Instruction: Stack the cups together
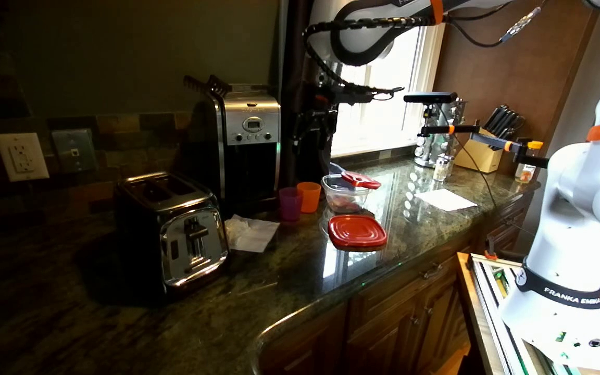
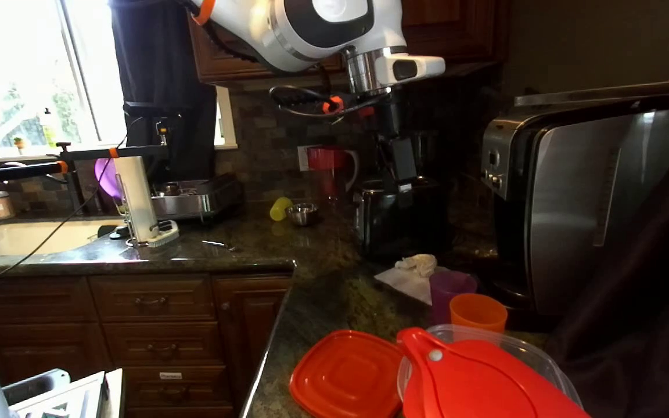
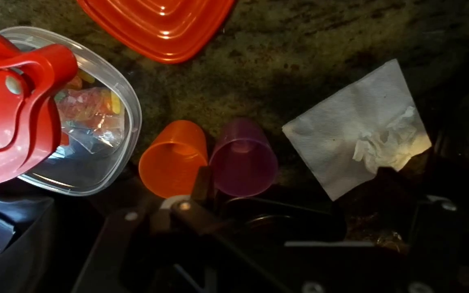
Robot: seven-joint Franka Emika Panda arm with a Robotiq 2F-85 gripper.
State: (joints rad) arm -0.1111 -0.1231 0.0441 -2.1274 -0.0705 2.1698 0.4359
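Shadow blurs most of the gripper (image 3: 295, 177) along the wrist view's bottom, though its fingers (image 3: 202, 181) show spread apart, one hiding a bit of the orange cup (image 3: 173, 158) left of centre. Just right of that stands the purple cup (image 3: 244, 160); both point mouth up, long axes vertical; whether they touch I cannot tell. In an exterior view the clear container (image 2: 535, 357) covers the orange one's base.

Blown-out daylight from a pale-framed glass window (image 1: 375, 122) in an exterior view glares off the polished, speckled dark stone counter (image 1: 289, 281); the black-and-chrome two-slot toaster (image 1: 172, 229) has one side in shadow. The wrist view is dim, the black two-fingered gripper (image 3: 295, 177) nearly lost in darkness.
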